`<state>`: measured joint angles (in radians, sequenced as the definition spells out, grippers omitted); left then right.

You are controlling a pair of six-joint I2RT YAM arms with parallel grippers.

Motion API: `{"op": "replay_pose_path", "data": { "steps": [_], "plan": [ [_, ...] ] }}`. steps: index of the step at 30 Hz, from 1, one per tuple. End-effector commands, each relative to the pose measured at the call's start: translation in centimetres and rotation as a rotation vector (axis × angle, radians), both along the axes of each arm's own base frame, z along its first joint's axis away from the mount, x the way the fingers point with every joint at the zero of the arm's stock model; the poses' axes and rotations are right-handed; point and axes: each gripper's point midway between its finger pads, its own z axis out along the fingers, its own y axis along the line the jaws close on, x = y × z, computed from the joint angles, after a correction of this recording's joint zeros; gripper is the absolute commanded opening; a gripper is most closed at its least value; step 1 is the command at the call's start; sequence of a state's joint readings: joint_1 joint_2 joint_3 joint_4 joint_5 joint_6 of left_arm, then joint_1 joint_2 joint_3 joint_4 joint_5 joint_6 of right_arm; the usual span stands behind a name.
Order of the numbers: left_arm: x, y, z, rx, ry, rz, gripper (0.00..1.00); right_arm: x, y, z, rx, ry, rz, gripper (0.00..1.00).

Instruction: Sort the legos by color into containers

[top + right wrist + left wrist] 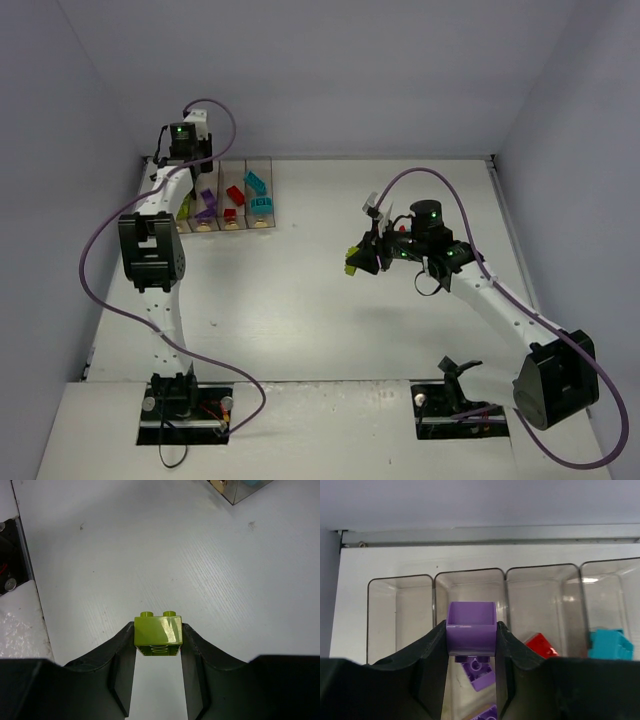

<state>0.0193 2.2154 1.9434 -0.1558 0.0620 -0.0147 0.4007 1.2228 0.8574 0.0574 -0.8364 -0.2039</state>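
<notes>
Four clear containers point(248, 160) stand in a row at the back left. My left gripper point(471, 640) hovers over the second bin point(470, 571), shut on a purple lego point(471, 630). More purple legos point(479, 672) lie in that bin below it. A red lego point(540, 645) lies in the third bin and a teal one point(611, 645) in the fourth. Near the table's middle, my right gripper point(158, 635) is shut on a lime green lego point(158, 630) held above the bare surface. From above the same lego point(351, 268) shows at the right gripper's point(358, 258) tip.
Grey walls close the white table point(300, 320) at the back and on both sides. The bins stand close to the back wall. A corner of a bin point(240, 490) shows at the top of the right wrist view. Purple cables point(90, 270) loop off both arms.
</notes>
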Motion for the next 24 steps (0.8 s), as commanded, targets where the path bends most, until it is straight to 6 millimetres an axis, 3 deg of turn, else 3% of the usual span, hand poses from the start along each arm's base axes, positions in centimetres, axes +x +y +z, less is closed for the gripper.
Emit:
{"op": "replay_pose_path", "data": {
  "steps": [1,3,8,14,16,17,20,21,22,23,24],
  "plan": [
    [1.2,0.8,4.6,-0.024,-0.113,0.022,0.21,0.6,0.4,2.2,0.041,-0.074,-0.01,0.01],
    [1.1,0.8,3.7,-0.028,-0.092,0.025,0.23,0.7,0.5,2.2,0.043,-0.072,-0.011,0.01],
    [0.7,0.7,2.7,-0.034,-0.073,0.016,0.41,0.9,0.6,2.3,0.044,-0.067,-0.013,0.01],
    [0.3,0.1,3.9,-0.052,-0.09,-0.007,0.54,1.0,0.9,2.9,0.055,-0.066,-0.01,0.02],
    [-0.2,-0.4,5.0,-0.061,-0.104,-0.028,0.57,1.1,0.9,3.2,0.061,-0.064,-0.017,0.02],
    [-0.6,-0.5,6.7,-0.065,-0.131,-0.037,0.58,1.3,1.0,3.5,0.065,-0.068,-0.026,0.02],
    [-2.1,-2.5,7.8,-0.122,-0.14,-0.108,0.59,2.0,1.1,4.6,0.089,-0.066,-0.063,0.02],
    [-3.1,-3.3,10.1,-0.142,-0.176,-0.132,0.6,2.1,1.3,5.1,0.104,-0.08,-0.056,0.02],
    [-4.3,-4.7,9.5,-0.177,-0.155,-0.188,0.6,2.2,1.5,5.4,0.116,-0.084,-0.05,0.02],
    [-5.7,-5.9,11.9,-0.196,-0.192,-0.227,0.6,2.4,1.7,6.0,0.133,-0.105,-0.044,0.02],
    [-6.6,-6.5,12.3,-0.237,-0.19,-0.235,0.6,2.4,1.9,6.2,0.141,-0.106,-0.033,0.02]
  ]
}}
